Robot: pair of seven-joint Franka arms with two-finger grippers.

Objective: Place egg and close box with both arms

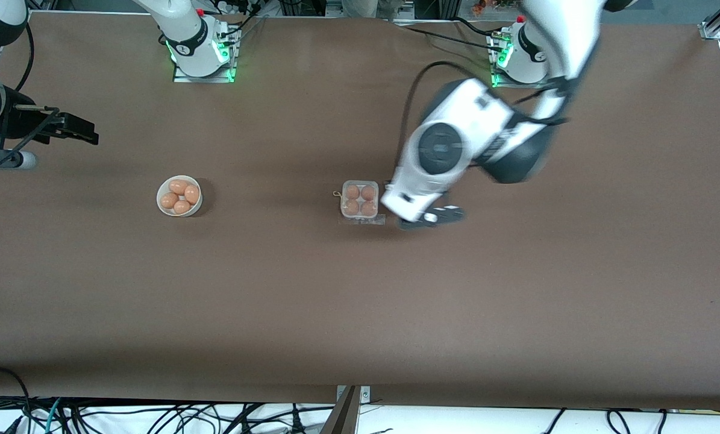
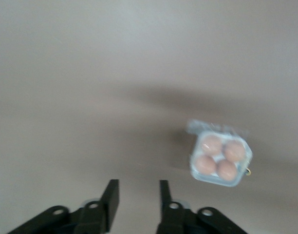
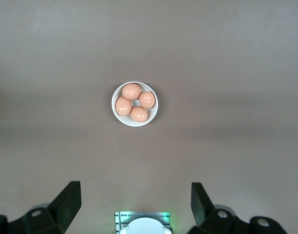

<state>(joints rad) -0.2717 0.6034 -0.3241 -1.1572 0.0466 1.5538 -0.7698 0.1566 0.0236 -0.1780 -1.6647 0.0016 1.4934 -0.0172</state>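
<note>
Box: the clear box (image 1: 360, 201) sits near the middle of the front view on the brown bench (image 1: 335, 301), with four brown eggs (image 1: 352, 192) in its four cells; in the left wrist view the box (image 2: 220, 158) shows at the lower right of the frame.
Lid: it looks folded over the eggs, but I cannot tell if it is latched.
Left gripper: the left gripper (image 1: 432, 218) hangs well above the bench just beside the box, toward the left arm's end; its jaws stand partly apart and hold nothing, and the box is apart from the fingers (image 2: 111, 195).
Right gripper: the right gripper (image 1: 73, 128) waits at the upper left of the front view, high over the bench; its jaws are wide and empty.
Bowl: a white bowl (image 1: 179, 196) with four eggs stands at the left of the front view, well apart from the box, toward the right arm's end; it sits in the middle of the right wrist view (image 3: 135, 104).
In the way: bare bench lies between the left gripper and the box.
</note>
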